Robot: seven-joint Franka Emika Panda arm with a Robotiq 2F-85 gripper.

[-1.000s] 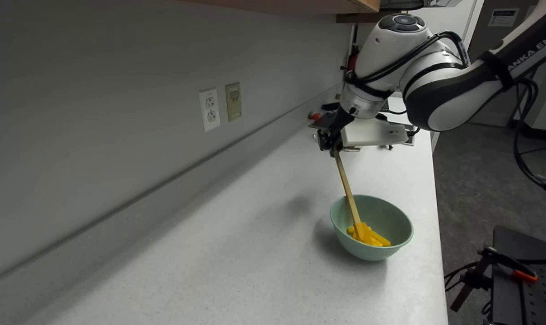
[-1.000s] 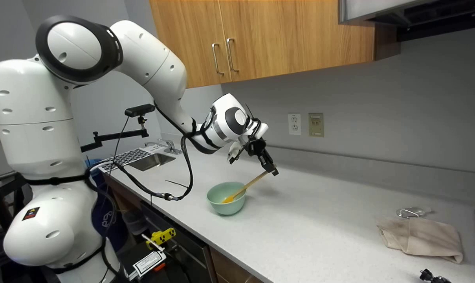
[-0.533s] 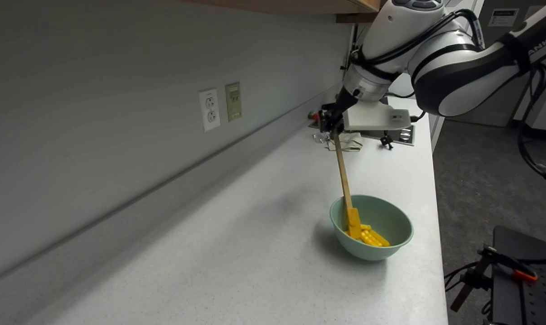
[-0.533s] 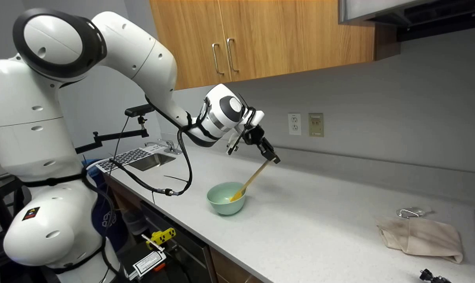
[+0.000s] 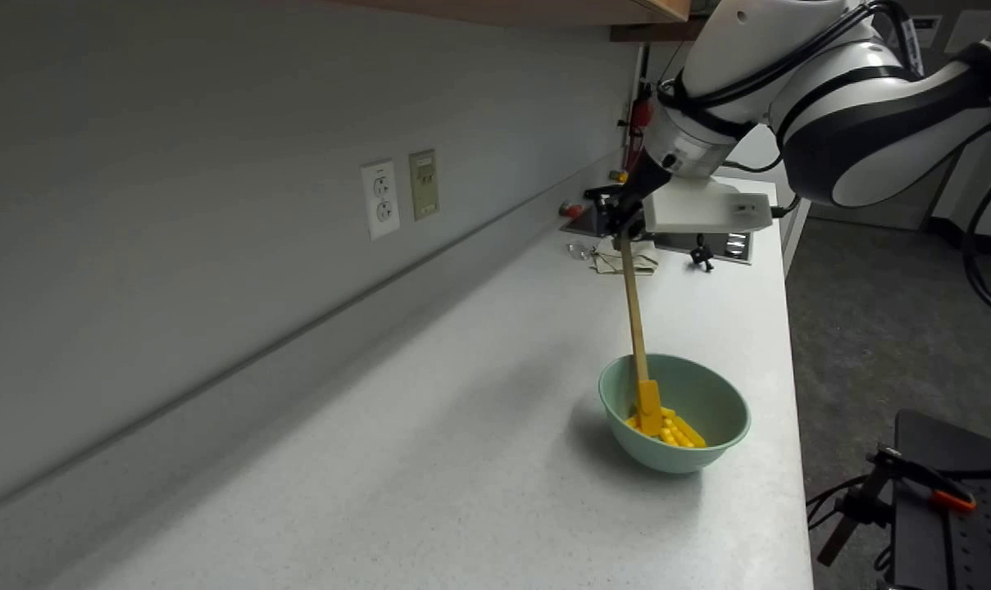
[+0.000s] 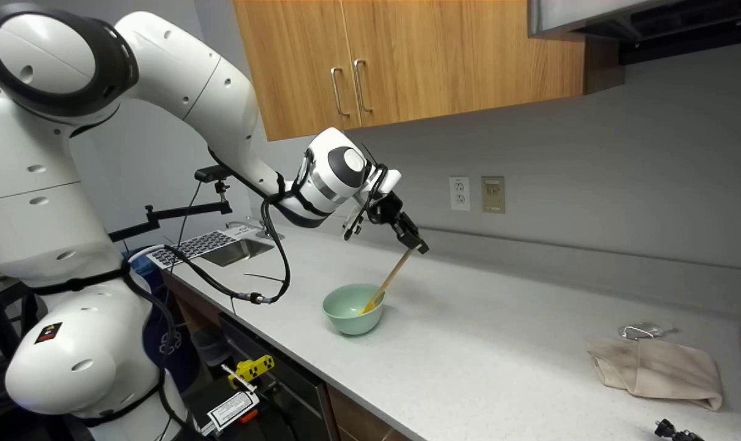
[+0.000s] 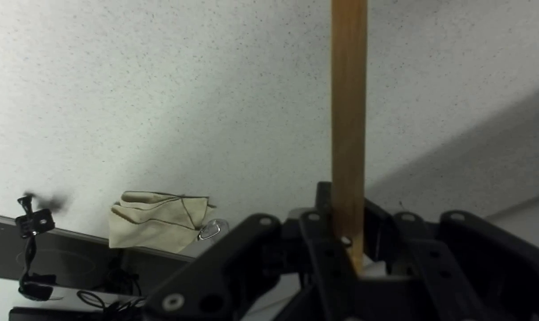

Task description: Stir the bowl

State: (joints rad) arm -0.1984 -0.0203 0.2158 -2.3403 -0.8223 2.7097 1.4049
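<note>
In an exterior view, the wall [image 5: 216,270] is looking dim and grey toward the upper left, the counter [image 5: 741,524] is shining palest along its right side, and the bowl [image 5: 700,397] is throwing a soft shadow [image 5: 593,434] leftward. In the wrist view, the gripper [image 7: 347,227] is showing nearly black, lower right.

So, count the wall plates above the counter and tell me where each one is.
2: the white plate and, just right of it in both exterior views, the beige plate, with a strip of bare wall between them. The arm may hide others.
</note>
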